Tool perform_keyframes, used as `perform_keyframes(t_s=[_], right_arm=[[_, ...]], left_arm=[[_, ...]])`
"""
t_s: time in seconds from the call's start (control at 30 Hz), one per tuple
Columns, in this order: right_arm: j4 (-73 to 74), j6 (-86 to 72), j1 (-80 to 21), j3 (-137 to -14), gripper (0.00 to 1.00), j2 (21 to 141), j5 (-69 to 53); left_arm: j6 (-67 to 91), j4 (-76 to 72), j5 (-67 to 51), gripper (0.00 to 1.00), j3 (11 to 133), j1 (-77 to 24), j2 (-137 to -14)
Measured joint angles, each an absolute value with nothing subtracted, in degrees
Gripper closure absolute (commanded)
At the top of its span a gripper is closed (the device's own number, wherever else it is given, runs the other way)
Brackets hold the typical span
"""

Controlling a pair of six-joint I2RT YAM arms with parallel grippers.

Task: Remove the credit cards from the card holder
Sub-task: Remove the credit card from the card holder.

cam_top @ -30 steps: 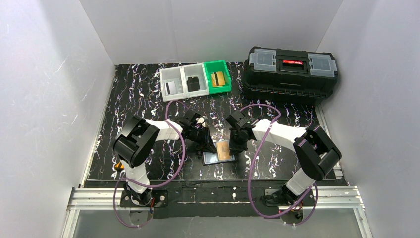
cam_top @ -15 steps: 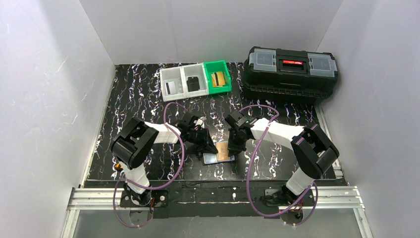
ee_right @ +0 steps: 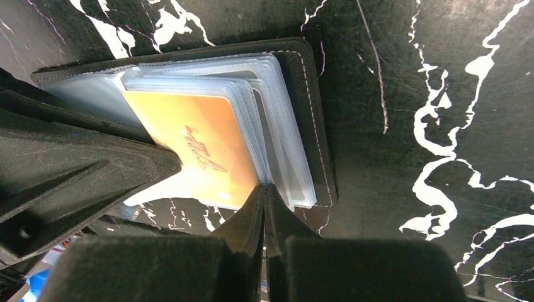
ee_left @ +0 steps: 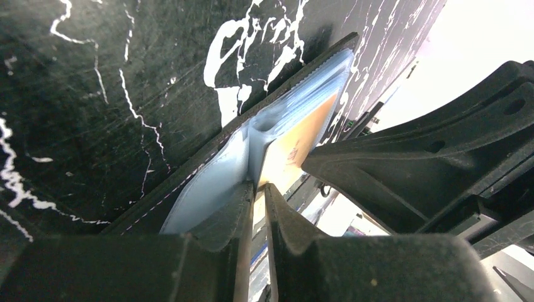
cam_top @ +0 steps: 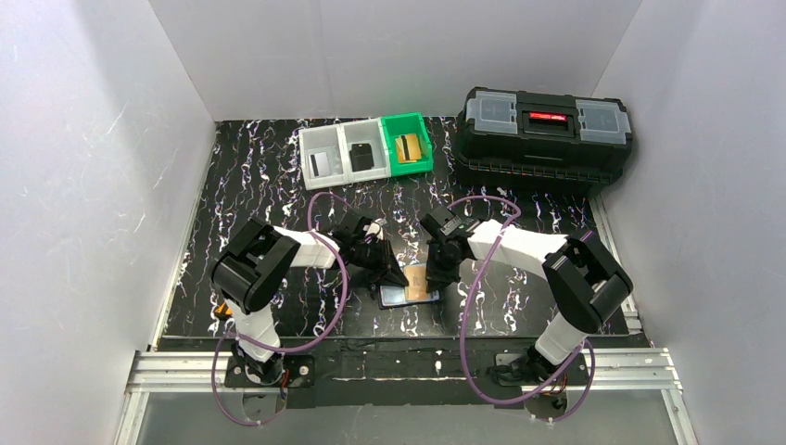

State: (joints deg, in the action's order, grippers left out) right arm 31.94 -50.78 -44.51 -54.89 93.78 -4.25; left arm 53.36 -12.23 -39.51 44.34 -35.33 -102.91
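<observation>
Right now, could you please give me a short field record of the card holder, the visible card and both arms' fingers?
card holder: lies open, clear pockets fanned
gold-orange card: among the pockets, face showing
left fingers: nearly together on a pale pocket leaf
right fingers: closed at the pocket stack's edge, beside the card; what they pinch is unclear

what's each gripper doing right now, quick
left gripper: closed, pinching a clear pocket of the card holder
right gripper: closed, apparently on the edge of the clear pocket stack, beside the gold-orange card
</observation>
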Motion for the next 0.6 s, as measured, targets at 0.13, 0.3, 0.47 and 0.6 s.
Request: perform_keyframes(t_s=[0.13,0.3,0.47,0.6], right_arm=[[32.53,-50.72,-44.51,-55.37,0.96,94.24,-4.34],[32.58,-50.76,-44.49,-55.4,0.97,94.24,-4.29],[32.58,-50.98,-44.29,-55.24,0.99,94.13,-4.36],[31.35,-51.68,-43.81,-53.93,0.99,93.27,-4.89]], left_arm=[[54.81,-13.63,-39.97,1.0,43.66,-35.16,-103.09],[57.54,-16.01,-40.66,1.0,42.26,-34.74,-103.11],[58.59,-16.32,-40.71,1.0,41.89,-34.57,-103.09],[58.46,-15.92,-40.99,1.0,41.89,-34.09,-103.07]])
